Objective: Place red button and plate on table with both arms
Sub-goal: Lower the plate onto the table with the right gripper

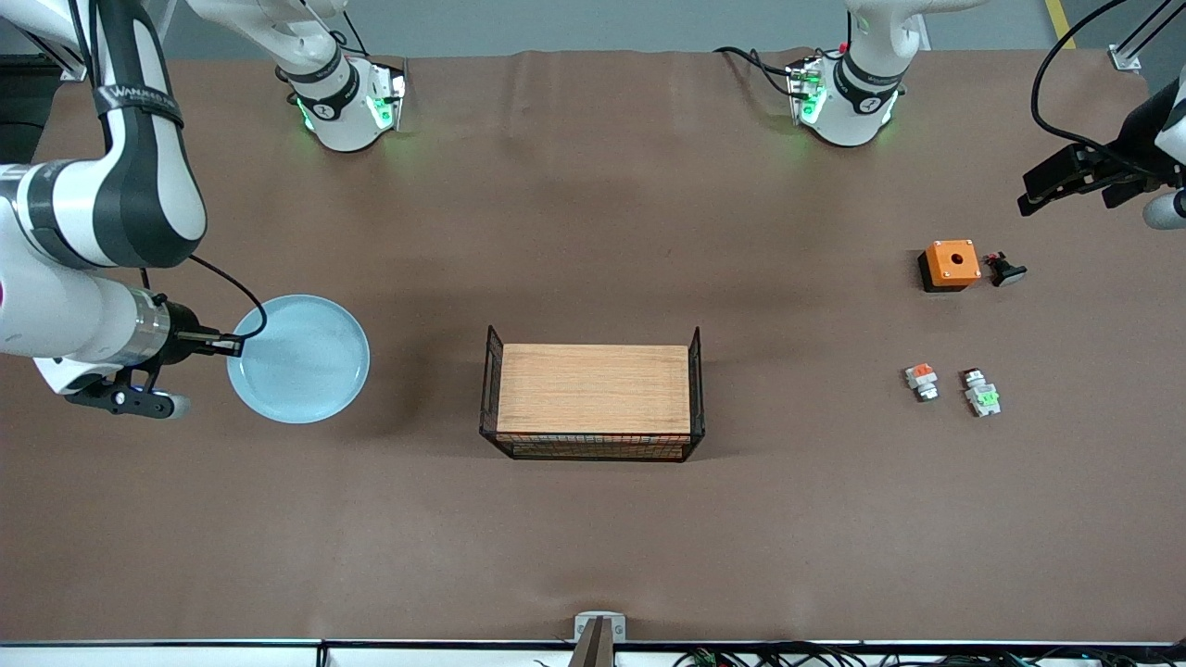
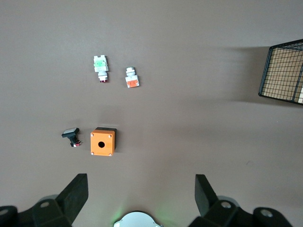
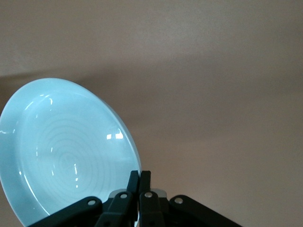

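The pale blue plate (image 1: 298, 358) is at the right arm's end of the table (image 1: 593, 537). My right gripper (image 1: 232, 346) is shut on its rim, and the rim shows pinched between the fingers in the right wrist view (image 3: 140, 176), where the plate (image 3: 61, 151) looks tilted. The plate is clear of the table. The red button, a white-grey block with a green patch (image 1: 982, 396), lies on the table at the left arm's end and also shows in the left wrist view (image 2: 101, 66). My left gripper (image 1: 1028, 199) is open and empty in the air above that end (image 2: 140, 191).
A wire crate with a wooden floor (image 1: 593, 394) stands mid-table. Beside the red button lies a similar white piece with an orange-red patch (image 1: 922, 380). Farther from the front camera stand an orange box (image 1: 950, 264) and a black-stemmed button (image 1: 1005, 270).
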### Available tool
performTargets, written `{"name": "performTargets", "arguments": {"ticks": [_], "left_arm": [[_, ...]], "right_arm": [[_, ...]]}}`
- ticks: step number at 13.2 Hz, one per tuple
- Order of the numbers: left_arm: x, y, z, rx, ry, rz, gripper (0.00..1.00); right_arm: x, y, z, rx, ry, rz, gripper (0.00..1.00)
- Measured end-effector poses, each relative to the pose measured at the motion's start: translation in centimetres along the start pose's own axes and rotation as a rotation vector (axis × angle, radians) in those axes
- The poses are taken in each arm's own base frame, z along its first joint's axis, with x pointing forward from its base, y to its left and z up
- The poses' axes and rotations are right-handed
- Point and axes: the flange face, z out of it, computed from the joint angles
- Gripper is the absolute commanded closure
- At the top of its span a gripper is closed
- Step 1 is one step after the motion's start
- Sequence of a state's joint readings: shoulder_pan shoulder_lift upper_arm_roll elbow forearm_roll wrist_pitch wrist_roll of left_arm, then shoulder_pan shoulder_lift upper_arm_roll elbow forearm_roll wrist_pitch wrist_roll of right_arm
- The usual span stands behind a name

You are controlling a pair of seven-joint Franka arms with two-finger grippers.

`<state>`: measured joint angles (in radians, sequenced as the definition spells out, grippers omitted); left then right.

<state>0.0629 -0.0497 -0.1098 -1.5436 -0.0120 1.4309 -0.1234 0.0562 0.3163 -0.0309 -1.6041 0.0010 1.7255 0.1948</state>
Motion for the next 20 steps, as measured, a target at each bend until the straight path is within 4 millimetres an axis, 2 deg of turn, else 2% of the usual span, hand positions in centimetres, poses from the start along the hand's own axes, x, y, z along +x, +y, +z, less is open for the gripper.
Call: {"name": "performTargets", "arguments": {"ticks": [2,7,9,13,17,20], "left_arm": [[0.0,0.0,0.0,0.000,0.000,0.001,0.01],[0.0,0.1,0.0,0.000,-0.001,0.003,0.01],[0.0,0.4,0.0,0.001,-0.001,0.007,0.01],[-0.2,1.3,0.1,0.003,-0.001,0.000,0.01],[-0.2,1.6,0.2,0.013,-0.003,-0.003,0.01],[-0.2,2.4,0.3,0.045,0.002,-0.003,0.01]], "right_arm": [[0.5,1.3,2.1,0.007,0.017,-0.025,1.00],[2.1,6.6,6.3,0.026,0.110,-0.088,0.99],[2.4,8.0,8.3,0.026,0.132,-0.108,0.99],[3.0,8.1,12.7,0.025,0.088,-0.115,0.99],[3.5,9.2,16.6,0.026,0.031,-0.097,0.99],[4.0,9.9,18.9,0.028,0.014,-0.087,0.97]]}}
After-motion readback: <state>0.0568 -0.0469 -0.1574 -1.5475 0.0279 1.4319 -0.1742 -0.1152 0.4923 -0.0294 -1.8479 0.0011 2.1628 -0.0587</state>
